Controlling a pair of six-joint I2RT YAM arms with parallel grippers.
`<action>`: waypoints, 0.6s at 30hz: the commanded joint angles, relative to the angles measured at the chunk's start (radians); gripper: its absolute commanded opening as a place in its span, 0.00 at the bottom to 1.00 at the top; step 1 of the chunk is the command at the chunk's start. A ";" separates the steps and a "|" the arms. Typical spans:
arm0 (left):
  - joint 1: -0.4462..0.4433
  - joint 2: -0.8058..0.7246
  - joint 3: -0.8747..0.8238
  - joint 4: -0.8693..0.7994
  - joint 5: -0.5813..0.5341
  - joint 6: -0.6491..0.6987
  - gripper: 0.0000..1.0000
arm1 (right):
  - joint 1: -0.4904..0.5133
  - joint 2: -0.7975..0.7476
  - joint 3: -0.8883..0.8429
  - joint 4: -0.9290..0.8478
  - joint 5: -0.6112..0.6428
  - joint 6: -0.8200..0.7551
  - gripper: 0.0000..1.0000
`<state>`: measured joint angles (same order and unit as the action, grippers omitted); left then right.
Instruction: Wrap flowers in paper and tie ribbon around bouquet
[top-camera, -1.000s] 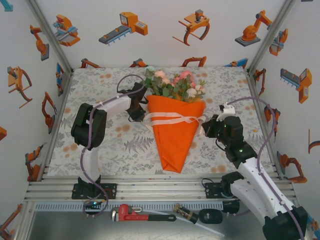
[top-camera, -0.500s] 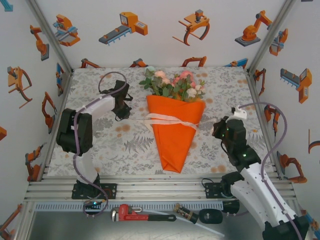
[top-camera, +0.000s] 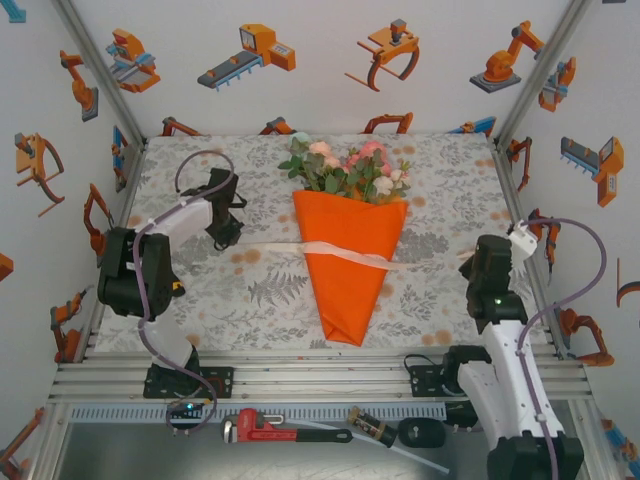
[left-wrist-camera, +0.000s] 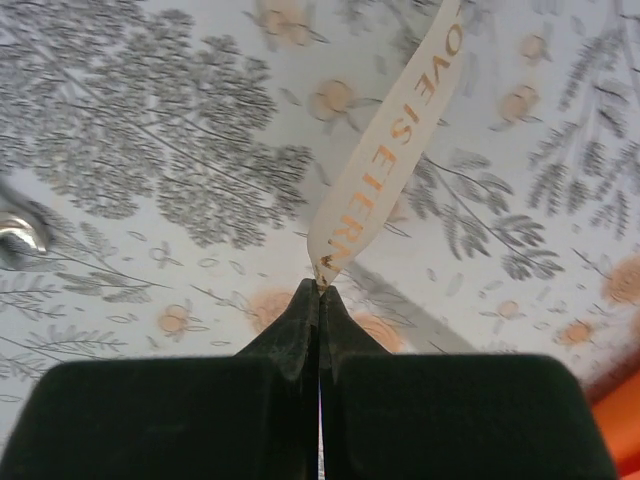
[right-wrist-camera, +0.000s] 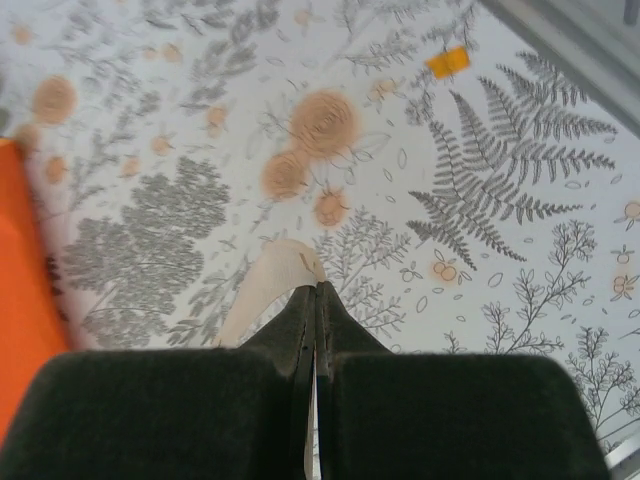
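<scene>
Floral-print counter (top-camera: 260, 290) | bouquet (top-camera: 350, 275) lies centre, blooms far, tip near | ribbon (top-camera: 272, 244) crosses its cone left-to-right | left end effector (left-wrist-camera: 320, 285) clamped on ribbon's left end, right end effector (right-wrist-camera: 315, 290) clamped on right end, each well outboard of cone

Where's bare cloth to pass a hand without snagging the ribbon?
Free: tablecloth near the front edge on both sides of the tip of the bouquet, and the far corners beside the flowers. Crowded: the middle band, where the ribbon runs from the shut left tool across the bouquet to the shut right tool.
</scene>
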<state>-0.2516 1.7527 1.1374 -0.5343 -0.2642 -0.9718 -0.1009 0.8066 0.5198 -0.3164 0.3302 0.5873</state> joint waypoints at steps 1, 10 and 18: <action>-0.006 -0.044 -0.033 0.067 0.056 0.016 0.06 | -0.036 0.119 0.044 0.098 -0.162 0.006 0.03; -0.055 -0.130 -0.086 0.073 0.068 -0.020 0.39 | -0.036 0.336 0.132 0.084 -0.496 0.096 0.46; -0.159 -0.260 -0.189 0.008 0.060 -0.292 0.44 | 0.083 0.229 0.097 -0.170 -0.401 0.514 0.66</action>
<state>-0.3824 1.5204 0.9836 -0.4774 -0.2008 -1.1194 -0.0696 1.0641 0.6239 -0.3492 -0.1143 0.8940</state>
